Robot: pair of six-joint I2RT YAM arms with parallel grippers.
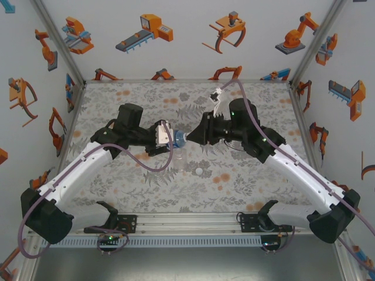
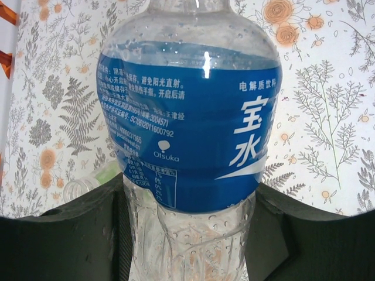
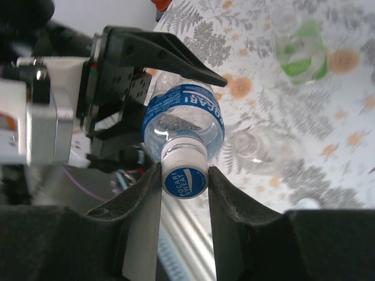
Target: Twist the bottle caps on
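Two grips are holding above the counter (image 1: 252,181): left end effector (image 2: 190,231) is clamping the blue-label bottle (image 2: 193,129), right end effector (image 3: 184,171) is pinching its cap (image 3: 185,181); axes should be lining up while twisting.

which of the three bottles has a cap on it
The blue-label bottle, held by the left pincer: the right pincer pinches a cap on its neck. The green bottle and clear bottle have open necks.
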